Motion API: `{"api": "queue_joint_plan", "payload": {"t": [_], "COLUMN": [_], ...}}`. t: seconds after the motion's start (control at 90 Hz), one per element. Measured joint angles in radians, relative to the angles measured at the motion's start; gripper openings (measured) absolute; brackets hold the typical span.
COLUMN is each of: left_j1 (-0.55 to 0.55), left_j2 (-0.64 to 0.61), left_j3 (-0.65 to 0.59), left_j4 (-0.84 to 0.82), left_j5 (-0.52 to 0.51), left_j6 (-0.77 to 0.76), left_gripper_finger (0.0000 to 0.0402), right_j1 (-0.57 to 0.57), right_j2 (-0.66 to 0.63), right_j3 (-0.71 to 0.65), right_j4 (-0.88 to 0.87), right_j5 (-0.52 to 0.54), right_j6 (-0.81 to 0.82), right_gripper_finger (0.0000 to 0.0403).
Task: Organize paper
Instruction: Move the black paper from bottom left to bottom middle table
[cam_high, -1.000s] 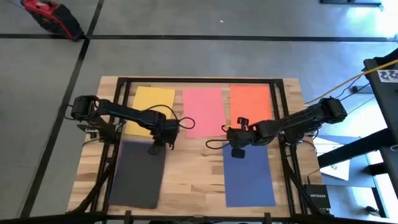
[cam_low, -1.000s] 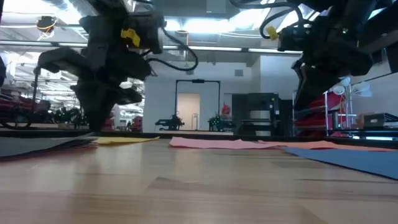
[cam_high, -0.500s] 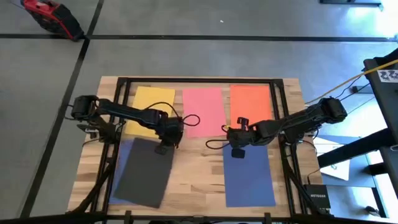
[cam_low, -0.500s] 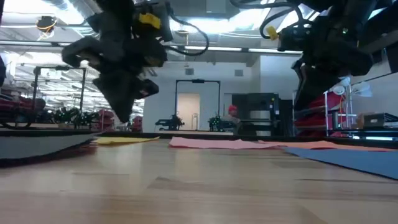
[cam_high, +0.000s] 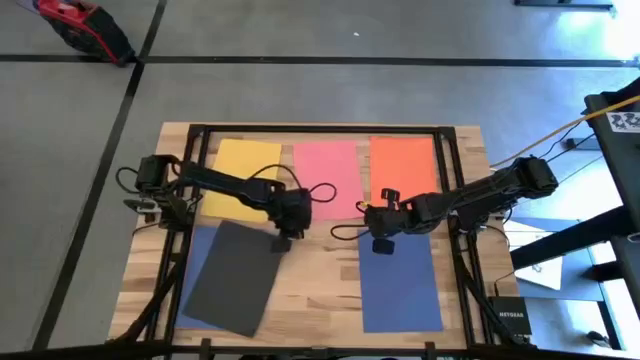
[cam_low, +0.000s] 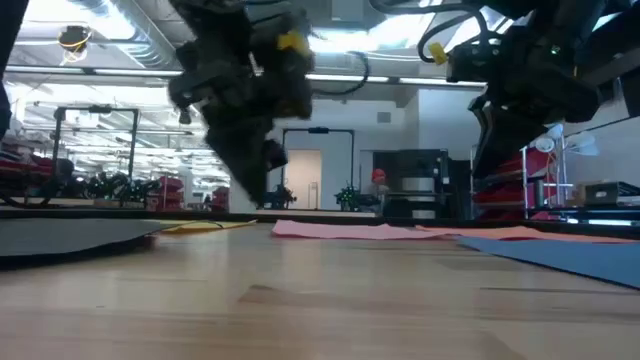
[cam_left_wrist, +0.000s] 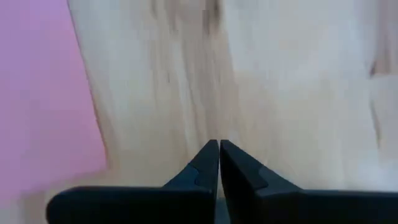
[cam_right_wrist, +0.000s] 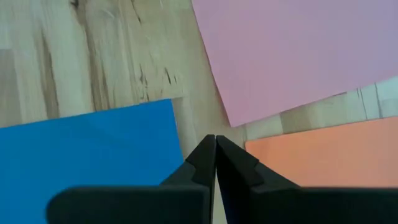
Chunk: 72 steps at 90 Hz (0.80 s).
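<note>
Six sheets on the wooden tabletop (cam_high: 320, 270). Far row, left to right: yellow sheet (cam_high: 243, 176), pink sheet (cam_high: 328, 178), orange sheet (cam_high: 403, 170), all with long axis running far-to-near, edges square to the table, narrow gaps between them. Near row: black sheet (cam_high: 233, 277) at near left, long axis skewed, its far end tilted toward the table's middle, lying over another dark blue sheet (cam_high: 194, 262) that shows along its left edge. Dark blue sheet (cam_high: 400, 280) at near right, long axis far-to-near, square to the table.

Left gripper (cam_high: 284, 238) sits at the black sheet's far right corner, just near of the pink sheet's near left corner. In left wrist view the fingers (cam_left_wrist: 198, 174) are pressed together, nothing visible between them; bare wood ahead, pink sheet (cam_left_wrist: 43, 99) at one side.

Right gripper (cam_high: 381, 243) is over the far left corner of the near-right blue sheet, between it and the pink and orange sheets. Right wrist view: fingers (cam_right_wrist: 200, 163) closed tight, nothing visible between them; blue (cam_right_wrist: 93, 155), pink (cam_right_wrist: 298, 50) and orange (cam_right_wrist: 323, 155) corners meet just ahead.
</note>
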Motion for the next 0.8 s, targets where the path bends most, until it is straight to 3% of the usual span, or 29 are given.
{"api": "queue_joint_plan", "payload": {"t": [0.144, 0.3, 0.544, 0.8], "left_j1": [-0.032, -0.113, -0.206, -0.235], "left_j2": [-0.002, -0.003, 0.007, 0.112], "left_j3": [0.095, 0.106, 0.063, 0.059], "left_j4": [-0.273, -0.47, -0.411, -0.346], "left_j5": [-0.032, -0.05, -0.089, -0.111], "left_j6": [0.06, 0.047, -0.011, -0.036], "left_gripper_finger": [0.0, 0.0, 0.0, 0.0], "right_j1": [0.0, 0.0, 0.0, 0.003], "right_j2": [0.0, 0.0, 0.0, 0.0], "right_j3": [0.0, 0.0, 0.0, 0.0], "right_j4": [-0.02, -0.019, -0.013, -0.033], "right_j5": [-0.015, -0.018, -0.017, 0.003], "right_j6": [-0.002, -0.001, 0.002, 0.007], "right_gripper_finger": [0.0, 0.0, 0.0, 0.0]}}
